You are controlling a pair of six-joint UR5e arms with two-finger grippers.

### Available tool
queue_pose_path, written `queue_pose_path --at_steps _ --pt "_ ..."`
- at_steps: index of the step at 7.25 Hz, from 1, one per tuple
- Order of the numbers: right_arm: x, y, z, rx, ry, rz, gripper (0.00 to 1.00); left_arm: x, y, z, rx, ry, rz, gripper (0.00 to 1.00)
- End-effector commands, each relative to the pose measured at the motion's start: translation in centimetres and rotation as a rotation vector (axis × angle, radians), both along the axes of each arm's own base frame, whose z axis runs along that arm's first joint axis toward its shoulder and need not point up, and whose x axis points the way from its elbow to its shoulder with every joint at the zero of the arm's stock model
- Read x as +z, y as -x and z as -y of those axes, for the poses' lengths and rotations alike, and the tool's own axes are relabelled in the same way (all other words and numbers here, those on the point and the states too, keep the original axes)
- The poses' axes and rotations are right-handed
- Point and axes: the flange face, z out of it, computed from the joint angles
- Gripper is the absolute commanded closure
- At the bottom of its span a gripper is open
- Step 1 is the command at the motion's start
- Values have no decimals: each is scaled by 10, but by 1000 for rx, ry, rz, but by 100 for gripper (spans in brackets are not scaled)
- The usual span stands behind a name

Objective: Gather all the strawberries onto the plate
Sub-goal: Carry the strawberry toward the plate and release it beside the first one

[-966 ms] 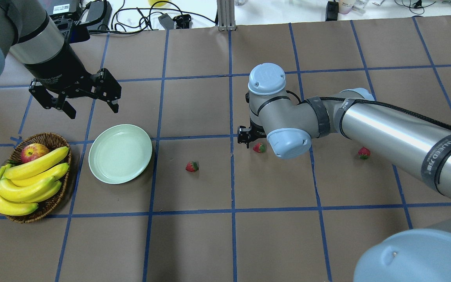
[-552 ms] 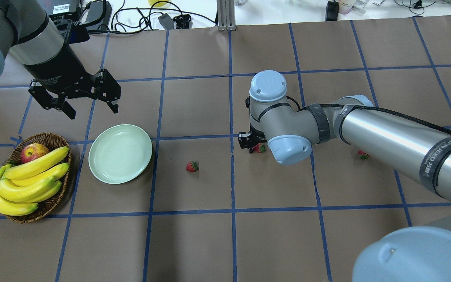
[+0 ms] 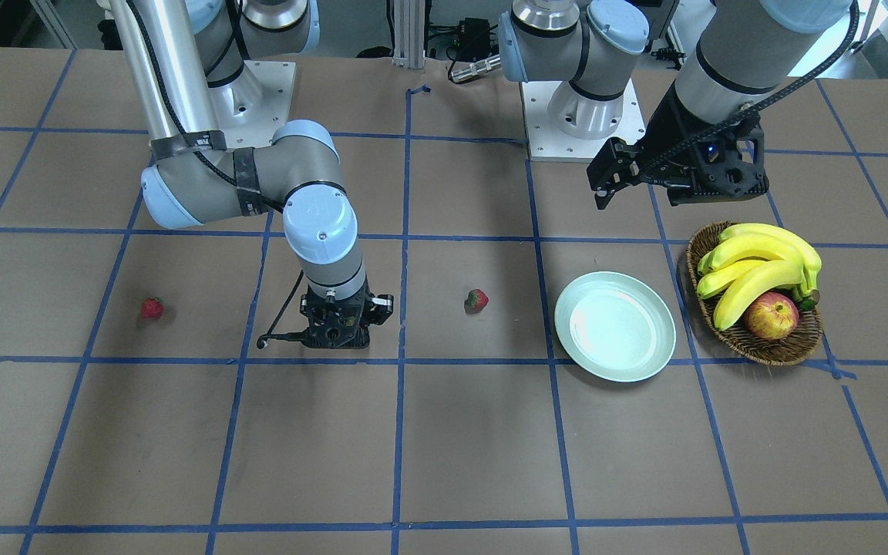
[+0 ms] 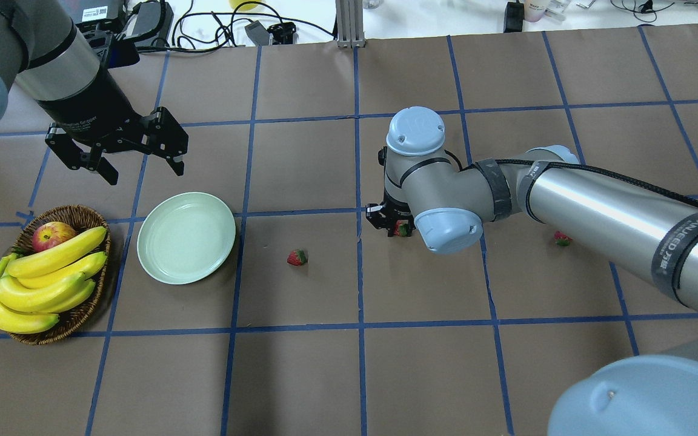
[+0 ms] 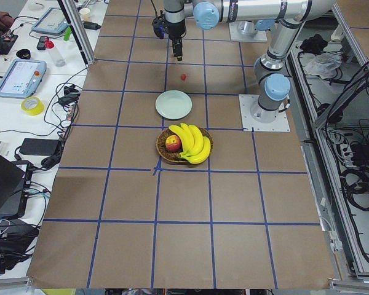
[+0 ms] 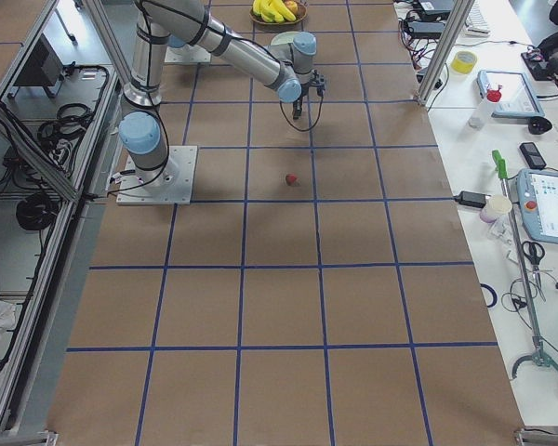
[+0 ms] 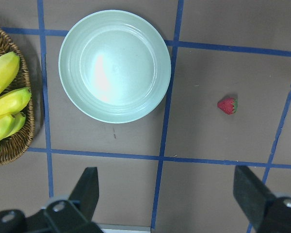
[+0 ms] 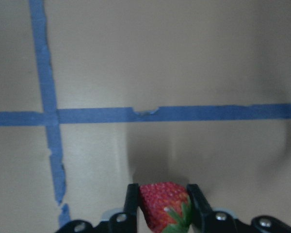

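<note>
Three small red strawberries lie on the brown table. My right gripper (image 4: 392, 229) is down at the table and shut on one strawberry (image 8: 160, 196), its fingers (image 8: 132, 206) pressed to both sides; that berry (image 4: 403, 230) peeks out beside the wrist. A second strawberry (image 4: 297, 257) (image 3: 477, 300) (image 7: 227, 105) lies between that gripper and the plate. The third (image 4: 562, 238) (image 3: 152, 307) lies far right, partly under my right forearm. The empty pale mint plate (image 4: 186, 237) (image 3: 614, 325) (image 7: 114, 65) sits on the left. My left gripper (image 4: 143, 171) (image 7: 167, 194) hovers open and empty beyond the plate.
A brown wicker basket (image 4: 76, 212) with bananas (image 4: 46, 272) and a red-yellow apple (image 4: 52, 235) stands left of the plate. My right forearm (image 4: 603, 206) stretches low across the right half of the table. Cables and devices lie past the far edge.
My right gripper has dropped and shifted onto the strawberry that lay beside it, and its fingers now stand around the berry. The left arm has not moved.
</note>
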Motion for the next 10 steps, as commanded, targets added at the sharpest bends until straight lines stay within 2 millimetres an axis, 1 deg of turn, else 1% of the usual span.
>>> queue_pose_path --at_steps 1,2,3,4,5,6,7,8,9,10 --pt "18 -53 -13 -71 -35 161 100 -2 0 0 0 -2 -1 0" --pt "19 -77 -17 -104 -41 162 99 0 0 0 0 1 0 0" --pt "6 -99 -26 -90 -58 149 77 -1 -1 0 1 -1 1 0" --pt "6 -109 -26 -79 -52 146 75 1 -1 0 1 2 1 0" --pt "7 -110 -24 -75 -44 136 7 1 -1 -1 1 4 1 0" --pt "14 -110 -22 -69 -34 140 0 1 -1 -1 1 4 1 0" --pt "27 -105 -22 -58 0 109 0 -3 -1 0 26 -4 1 0" --pt "29 -91 -16 16 67 -9 0 -1 0 -1 14 1 -1 0" --pt "40 -75 -11 43 112 -69 0 0 0 -2 9 2 0 0" --pt "55 -43 2 17 118 -113 0 1 -3 -1 12 5 2 0"
